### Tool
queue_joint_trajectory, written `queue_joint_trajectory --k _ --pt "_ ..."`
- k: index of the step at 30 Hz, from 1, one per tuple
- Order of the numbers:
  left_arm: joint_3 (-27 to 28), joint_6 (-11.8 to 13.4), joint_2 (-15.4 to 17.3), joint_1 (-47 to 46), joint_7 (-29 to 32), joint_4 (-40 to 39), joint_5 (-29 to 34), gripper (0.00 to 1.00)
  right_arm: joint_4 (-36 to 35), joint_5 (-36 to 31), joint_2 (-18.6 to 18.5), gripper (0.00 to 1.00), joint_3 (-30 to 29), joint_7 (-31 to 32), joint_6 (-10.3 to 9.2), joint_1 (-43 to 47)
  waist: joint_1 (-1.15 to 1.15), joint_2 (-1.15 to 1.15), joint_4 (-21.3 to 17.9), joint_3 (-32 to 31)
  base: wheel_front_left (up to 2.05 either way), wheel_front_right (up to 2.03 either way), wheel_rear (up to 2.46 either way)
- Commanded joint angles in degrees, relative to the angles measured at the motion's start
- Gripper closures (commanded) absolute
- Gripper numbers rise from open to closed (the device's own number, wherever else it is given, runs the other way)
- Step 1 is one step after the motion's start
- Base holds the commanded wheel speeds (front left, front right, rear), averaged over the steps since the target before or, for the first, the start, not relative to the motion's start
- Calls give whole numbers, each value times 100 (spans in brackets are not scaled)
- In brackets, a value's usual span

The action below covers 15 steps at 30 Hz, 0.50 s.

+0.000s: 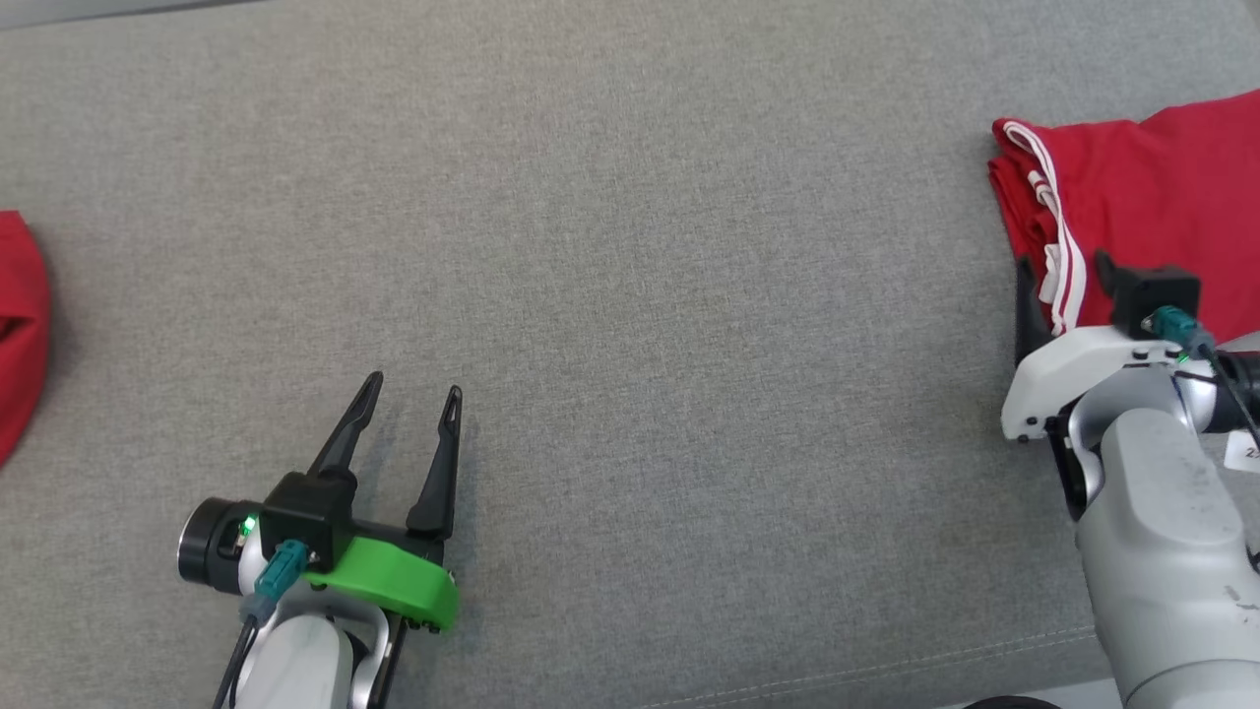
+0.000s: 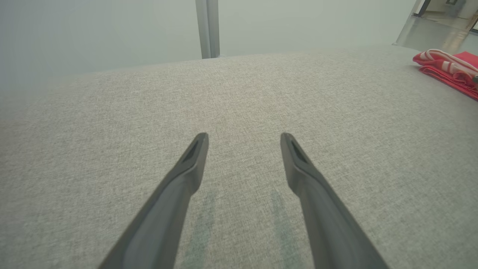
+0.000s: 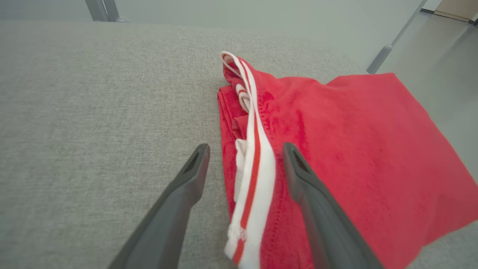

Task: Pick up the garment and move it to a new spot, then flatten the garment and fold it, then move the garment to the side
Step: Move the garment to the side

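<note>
Soft, light and limp, the folded red garment (image 1: 1152, 187) at upper right should pinch best at its striped edge (image 1: 1055, 212), straddled by the empty, wide-spread right end effector (image 1: 1063, 266).

Eyes on the red garment (image 1: 1152, 187) (image 2: 448, 69) (image 3: 354, 149): folded into a flat stack of layers, resting on the grey cushioned surface (image 1: 630, 295), far out at that surface's right end. Smooth and broad across the top layer, only faintly wrinkled. Along the side facing the surface's middle, stacked fold edges and a white band (image 1: 1058, 217) (image 3: 254, 164) with a red stripe, bunched and curling up at its far end. Flat, loose, gripped by nothing.
</note>
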Motion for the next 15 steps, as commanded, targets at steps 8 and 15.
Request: queue_joint_trajectory --k 8,15 --pt "339 15 -167 602 2 130 -71 0 -468 1139 187 0 1205 -14 -9 862 0 0 187 -1133 0 0 0" --pt "814 39 -246 1020 2 191 -106 0 -1099 1916 252 0 1737 -13 -9 1631 0 0 227 -1709 0 0 0"
